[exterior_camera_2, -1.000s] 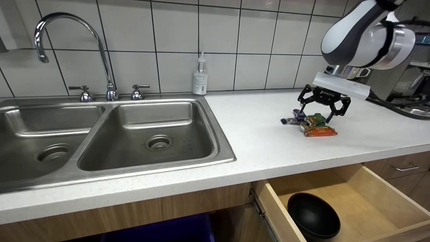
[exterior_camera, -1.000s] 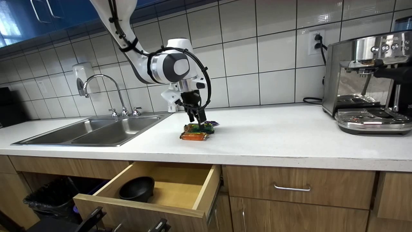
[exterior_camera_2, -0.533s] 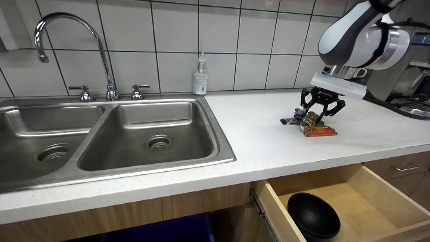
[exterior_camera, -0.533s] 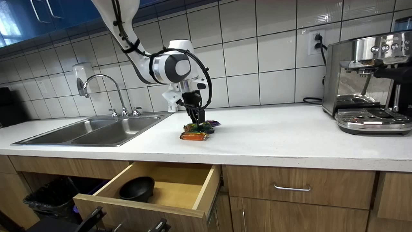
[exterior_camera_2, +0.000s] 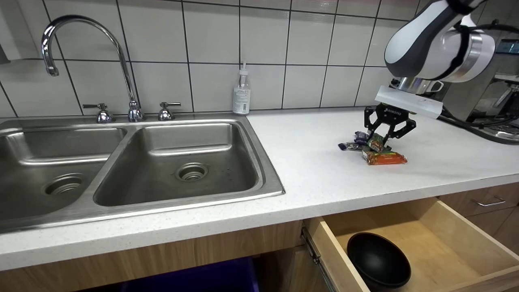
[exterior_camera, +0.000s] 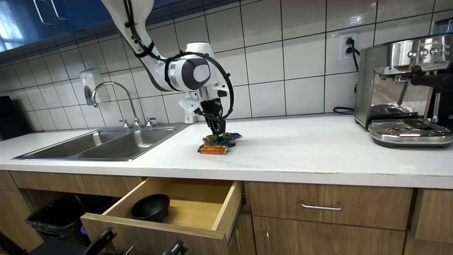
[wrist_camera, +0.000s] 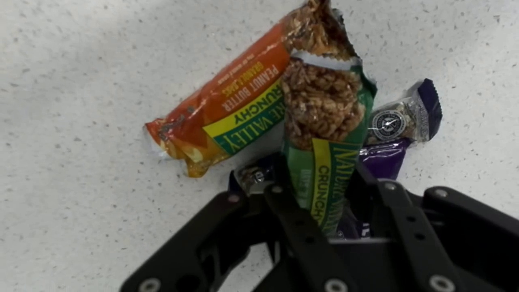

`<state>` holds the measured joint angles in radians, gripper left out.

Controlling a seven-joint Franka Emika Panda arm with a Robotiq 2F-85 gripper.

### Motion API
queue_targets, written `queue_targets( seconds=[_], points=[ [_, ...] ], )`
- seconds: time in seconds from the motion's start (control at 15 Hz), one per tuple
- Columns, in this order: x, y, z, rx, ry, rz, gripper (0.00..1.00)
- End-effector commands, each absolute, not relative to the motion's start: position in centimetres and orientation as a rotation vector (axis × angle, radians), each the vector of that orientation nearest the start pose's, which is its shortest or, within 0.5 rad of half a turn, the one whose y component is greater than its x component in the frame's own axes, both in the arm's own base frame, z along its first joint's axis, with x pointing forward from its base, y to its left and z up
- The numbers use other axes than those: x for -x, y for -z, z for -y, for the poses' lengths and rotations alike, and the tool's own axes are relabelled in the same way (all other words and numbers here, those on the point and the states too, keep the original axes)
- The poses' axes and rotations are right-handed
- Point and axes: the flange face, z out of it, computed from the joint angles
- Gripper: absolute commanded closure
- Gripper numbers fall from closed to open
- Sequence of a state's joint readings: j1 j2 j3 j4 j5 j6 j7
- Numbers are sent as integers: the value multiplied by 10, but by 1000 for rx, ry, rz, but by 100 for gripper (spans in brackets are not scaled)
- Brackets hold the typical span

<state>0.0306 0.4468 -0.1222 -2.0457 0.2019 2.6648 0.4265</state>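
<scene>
My gripper (wrist_camera: 320,174) points down over a small pile of wrapped snack bars on the white counter. Its two fingers press on both long sides of a green granola bar (wrist_camera: 324,105), which is squeezed between them. An orange granola bar (wrist_camera: 247,89) lies partly under the green one's far end; it shows in both exterior views, as the orange bar (exterior_camera: 212,149) and orange bar (exterior_camera_2: 385,158). Purple-wrapped bars (wrist_camera: 383,160) lie under and beside the green bar, partly hidden by the fingers. In an exterior view the green bar (exterior_camera_2: 376,142) sits on top of the pile.
A double steel sink (exterior_camera_2: 271,178) is set into the counter, with a clear pump bottle (exterior_camera_2: 242,97) behind it. Below the counter, an open drawer (exterior_camera: 226,209) holds a black bowl (exterior_camera: 151,208). An espresso machine (exterior_camera: 407,92) stands on the counter away from the sink.
The gripper's jaws have come together from wide apart onto the green bar's sides. The green bar has turned between them. The arm has shifted slightly; the orange bar looks unmoved.
</scene>
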Motion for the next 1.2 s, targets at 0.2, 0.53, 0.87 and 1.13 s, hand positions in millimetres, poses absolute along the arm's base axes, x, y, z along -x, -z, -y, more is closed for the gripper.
queue_targets(
  seconds=[0.2, 0.53, 0.87, 1.13],
  points=[
    [-595, -270, 55, 2857, 303, -967, 87],
    [-569, -282, 51, 2859, 293, -948, 87],
    [-530, -286, 49, 2867, 262, -936, 87],
    [-497, -286, 48, 2879, 243, -930, 87]
  ],
)
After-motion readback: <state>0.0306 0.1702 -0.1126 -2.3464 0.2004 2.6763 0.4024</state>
